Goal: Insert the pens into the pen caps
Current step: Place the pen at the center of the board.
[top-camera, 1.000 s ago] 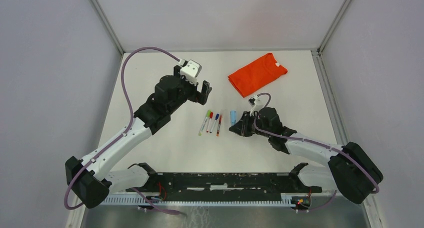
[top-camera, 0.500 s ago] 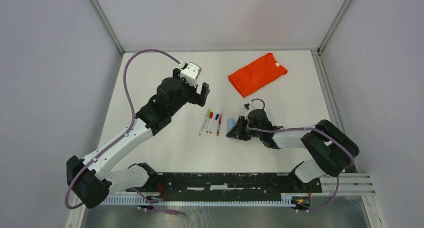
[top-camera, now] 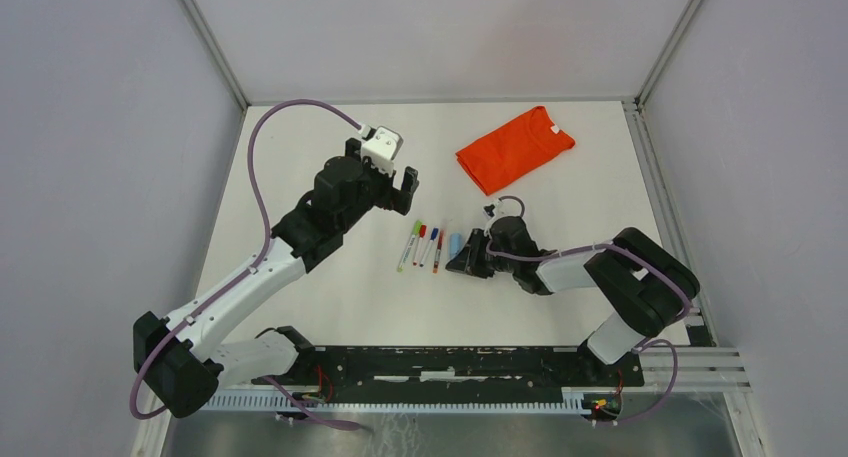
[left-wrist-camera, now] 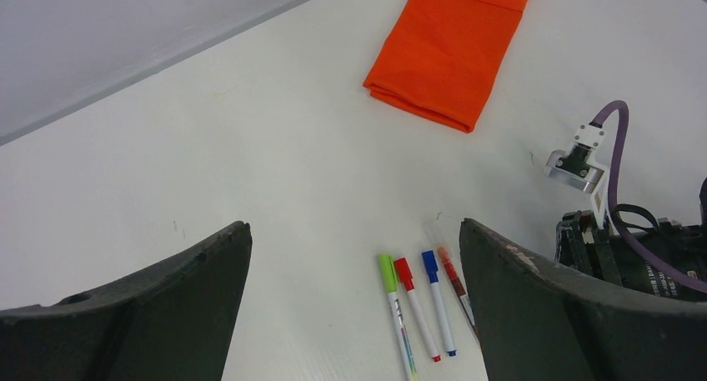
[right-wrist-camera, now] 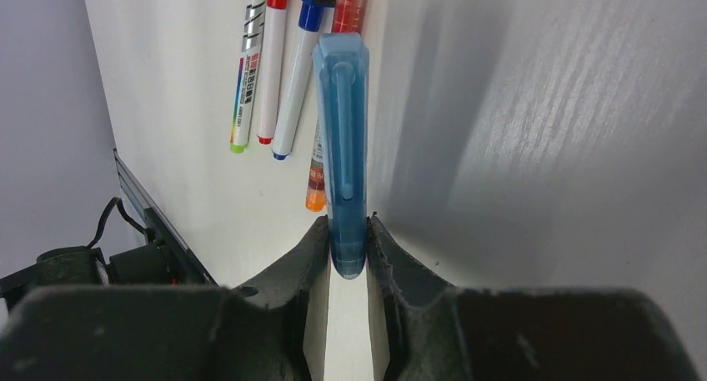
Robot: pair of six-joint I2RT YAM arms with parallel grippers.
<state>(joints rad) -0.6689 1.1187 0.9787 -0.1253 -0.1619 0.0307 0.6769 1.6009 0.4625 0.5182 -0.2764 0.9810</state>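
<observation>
Several pens lie side by side mid-table: a green pen (top-camera: 409, 245) (left-wrist-camera: 393, 306), a red pen (top-camera: 420, 244) (left-wrist-camera: 415, 306), a blue pen (top-camera: 430, 247) (left-wrist-camera: 438, 306) and a dark red pen with an orange end (top-camera: 439, 253) (left-wrist-camera: 454, 281). My right gripper (top-camera: 462, 258) (right-wrist-camera: 348, 231) is low at the table, shut on a translucent blue pen cap (top-camera: 455, 245) (right-wrist-camera: 343, 139). The cap lies alongside the pens, just right of the orange-ended pen (right-wrist-camera: 317, 177). My left gripper (top-camera: 405, 183) (left-wrist-camera: 354, 231) hovers open above and behind the pens, holding nothing.
A folded orange shirt (top-camera: 515, 147) (left-wrist-camera: 450, 47) lies at the back right of the table. The right arm's elbow (top-camera: 640, 277) is folded low over the table's right side. Walls enclose the left, right and back.
My right gripper has moved down and slightly left with the blue pen cap, up to the row of pens, and that arm has folded at the elbow. The left arm has barely moved.
</observation>
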